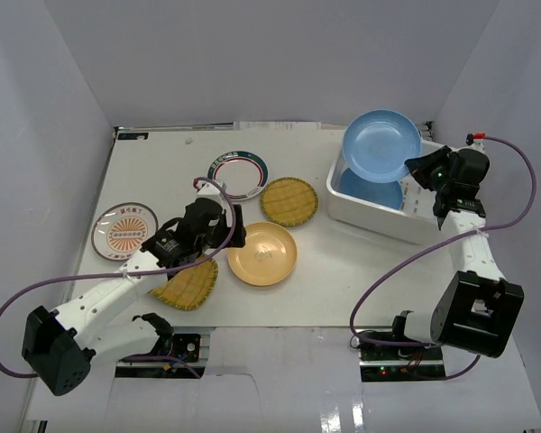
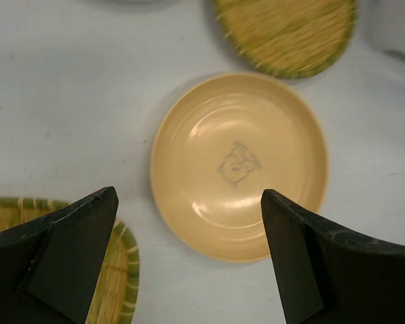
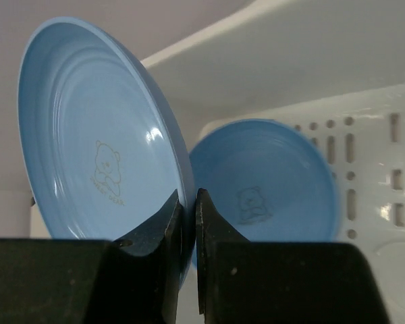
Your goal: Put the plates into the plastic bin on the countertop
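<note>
**Blue plate (image 1: 381, 144) (image 3: 101, 135) hung on a thin rim grip**

I judged it could swivel or slip and clip the wall of the plastic bin (image 1: 379, 224) (image 3: 378, 135). My right gripper (image 1: 415, 171) (image 3: 187, 199) was clamped only on its rim, plate tilted on edge above the bin, a second blue plate (image 1: 371, 191) (image 3: 263, 182) inside below. My left gripper (image 1: 230, 236) (image 2: 187, 194) was spread wide, empty, poised over the yellow-orange plate (image 1: 262, 253) (image 2: 239, 165). The squarish woven plate (image 1: 187, 284) (image 2: 121, 270) beside one finger risked a snag.

Two blue plates (image 1: 381, 144), two woven yellow plates (image 1: 288, 200), three other plates (image 1: 262, 253), one bin (image 1: 370, 216).
</note>
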Robot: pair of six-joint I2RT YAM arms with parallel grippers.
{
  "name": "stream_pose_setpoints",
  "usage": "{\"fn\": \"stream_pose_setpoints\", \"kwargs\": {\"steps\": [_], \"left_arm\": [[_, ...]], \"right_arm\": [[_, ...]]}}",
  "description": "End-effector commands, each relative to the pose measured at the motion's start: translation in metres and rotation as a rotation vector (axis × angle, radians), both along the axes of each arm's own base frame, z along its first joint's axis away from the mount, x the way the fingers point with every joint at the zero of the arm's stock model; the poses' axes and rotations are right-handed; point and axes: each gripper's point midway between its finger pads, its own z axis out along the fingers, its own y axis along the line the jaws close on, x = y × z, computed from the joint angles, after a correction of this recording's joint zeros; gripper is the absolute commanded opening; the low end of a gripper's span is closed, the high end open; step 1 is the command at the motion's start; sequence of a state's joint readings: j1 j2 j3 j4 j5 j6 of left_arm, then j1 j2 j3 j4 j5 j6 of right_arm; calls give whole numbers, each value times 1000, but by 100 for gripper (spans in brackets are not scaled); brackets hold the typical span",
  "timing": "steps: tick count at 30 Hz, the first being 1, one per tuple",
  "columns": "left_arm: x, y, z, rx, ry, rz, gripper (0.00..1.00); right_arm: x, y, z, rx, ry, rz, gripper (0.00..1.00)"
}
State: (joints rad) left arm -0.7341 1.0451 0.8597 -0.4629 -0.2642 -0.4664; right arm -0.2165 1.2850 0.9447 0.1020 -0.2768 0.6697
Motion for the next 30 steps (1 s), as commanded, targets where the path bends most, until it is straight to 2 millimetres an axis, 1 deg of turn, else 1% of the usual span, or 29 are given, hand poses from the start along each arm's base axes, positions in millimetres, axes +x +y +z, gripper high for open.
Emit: {"fn": "stream_pose_setpoints", "kwargs": {"steps": [1, 2, 3, 5, 6, 7, 8, 9, 10, 11, 12, 13, 14, 15, 16, 18, 19, 20, 21, 22, 23, 24, 25, 26, 27, 28, 29, 30], "left_arm": [[-12, 16, -35, -69, 152, 82, 98], [-15, 15, -46, -64, 177, 76, 98], [-15, 12, -51, -66, 191, 71, 98], [-12, 6, -56, -66, 210, 58, 98], [-10, 5, -66, -39, 235, 55, 98], [-8, 3, -70, -29, 241, 54, 98], [-5, 3, -74, -15, 247, 58, 98], [-2, 1, -75, -11, 249, 58, 98], [1, -1, -83, 7, 266, 57, 97], [3, -3, -86, 13, 272, 57, 95], [6, -4, -88, 21, 273, 61, 94], [9, -2, -94, 43, 280, 72, 93], [14, 4, -97, 71, 266, 107, 91], [19, 4, -96, 79, 254, 121, 90], [23, 5, -100, 97, 255, 126, 89], [28, 4, -105, 116, 253, 129, 83], [33, 1, -111, 136, 265, 120, 80], [34, -1, -115, 145, 277, 113, 76], [35, -3, -120, 151, 289, 106, 62], [36, -4, -129, 170, 310, 101, 54], [35, -5, -134, 176, 321, 97, 46], [34, -5, -137, 184, 332, 96, 33], [33, -4, -140, 188, 339, 103, 29], [33, -3, -140, 187, 338, 105, 25], [33, -3, -139, 183, 337, 103, 14], [33, -2, -138, 185, 332, 105, 9], [33, -1, -133, 181, 318, 107, 3], [34, -1, -130, 178, 309, 108, 0]], "right_arm": [[1, -30, -15, -89, 29, -114, 8], [0, -33, -20, -101, 47, -128, 8], [-2, -36, -25, -112, 57, -140, 8], [-6, -40, -45, -125, 100, -156, 9], [-7, -39, -51, -126, 115, -152, 13], [-8, -38, -54, -125, 123, -143, 30], [-9, -37, -59, -123, 134, -138, 41], [-10, -36, -58, -122, 133, -131, 50], [-11, -34, -58, -122, 136, -120, 65], [-12, -33, -49, -129, 117, -113, 71], [-13, -30, -43, -131, 101, -98, 75], [-15, -25, -35, -126, 81, -73, 75], [-18, -21, -19, -128, 41, -64, 76], [-20, -15, -10, -125, 18, -44, 76], [-26, -5, 7, -129, -34, -22, 76], [-33, 11, 16, -122, -71, 25, 74], [-40, 26, 30, -126, -123, 64, 73], [-46, 36, 27, -117, -128, 92, 72], [-51, 44, 29, -115, -139, 115, 71], [-60, 59, 37, -118, -174, 155, 71], [-65, 67, 38, -120, -183, 175, 70], [-70, 72, 33, -135, -185, 196, 70], [-79, 80, 34, -152, -191, 221, 70], [-84, 80, 33, -172, -184, 228, 70], [-87, 79, 33, -204, -183, 231, 70], [-93, 79, 37, -210, -196, 232, 70], [-99, 89, 39, -207, -214, 268, 70], [-105, 99, 39, -196, -227, 309, 71]]}}
